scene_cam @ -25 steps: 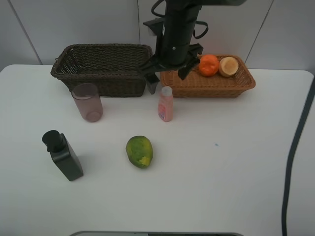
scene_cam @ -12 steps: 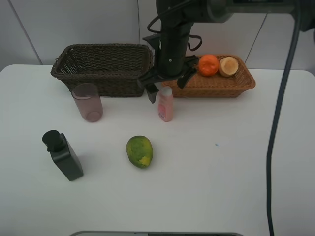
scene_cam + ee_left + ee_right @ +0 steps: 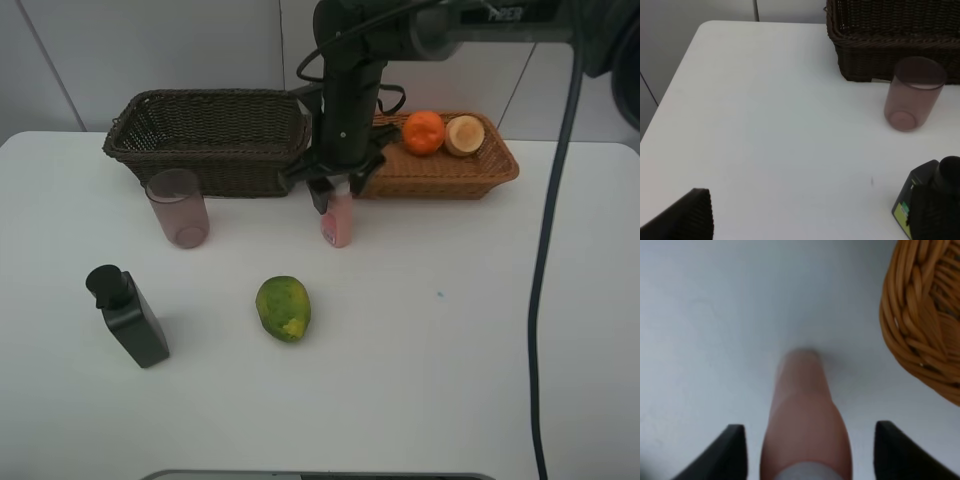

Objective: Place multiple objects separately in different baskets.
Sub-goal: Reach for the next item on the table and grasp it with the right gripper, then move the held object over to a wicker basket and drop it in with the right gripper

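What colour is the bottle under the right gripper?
Pink bottle, best in the right wrist view.

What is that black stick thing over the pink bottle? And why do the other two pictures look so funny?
It is a robot arm. One camera looks down from high up; one rides on each arm's wrist. On the white table are a pink bottle, a cup, a black bottle and a green fruit. An orange and a peach lie in the tan basket, beside a dark basket. The right gripper has its open fingers either side of the pink bottle, gripping nothing yet. The left wrist camera sees the cup close up.
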`<state>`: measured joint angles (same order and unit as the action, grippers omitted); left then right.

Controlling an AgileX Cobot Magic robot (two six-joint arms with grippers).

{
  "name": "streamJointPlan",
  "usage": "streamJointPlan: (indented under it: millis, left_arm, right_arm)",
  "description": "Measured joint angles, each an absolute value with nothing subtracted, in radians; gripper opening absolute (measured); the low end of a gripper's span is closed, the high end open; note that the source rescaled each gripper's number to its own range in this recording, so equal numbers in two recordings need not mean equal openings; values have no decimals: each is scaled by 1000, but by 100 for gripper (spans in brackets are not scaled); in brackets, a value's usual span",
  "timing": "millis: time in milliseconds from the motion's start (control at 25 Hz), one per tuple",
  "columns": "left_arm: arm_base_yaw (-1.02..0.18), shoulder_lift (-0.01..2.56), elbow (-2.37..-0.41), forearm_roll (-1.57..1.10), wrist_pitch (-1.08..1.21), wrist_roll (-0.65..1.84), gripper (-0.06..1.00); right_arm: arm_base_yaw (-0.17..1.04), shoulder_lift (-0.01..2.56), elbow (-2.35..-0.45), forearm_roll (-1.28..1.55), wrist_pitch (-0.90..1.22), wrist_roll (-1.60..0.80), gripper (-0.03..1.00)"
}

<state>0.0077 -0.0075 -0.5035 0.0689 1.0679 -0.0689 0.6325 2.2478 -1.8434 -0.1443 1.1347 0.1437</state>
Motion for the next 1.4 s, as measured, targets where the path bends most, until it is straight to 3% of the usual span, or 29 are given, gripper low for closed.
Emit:
streamJointPlan:
  millis: [120, 1000, 1400]
  left_arm:
    - [8, -8, -504, 69, 1068, -69, 100]
    - [8, -8, -504, 69, 1068, -69, 100]
    - [8, -8, -504, 69, 1068, -69, 100]
  right_arm:
    - [633, 2248, -1843, -144, 1132, 144, 0]
    - [633, 2215, -1852, -145, 1139, 144, 1]
    - [639, 2193, -2049, -127, 1223, 144, 1]
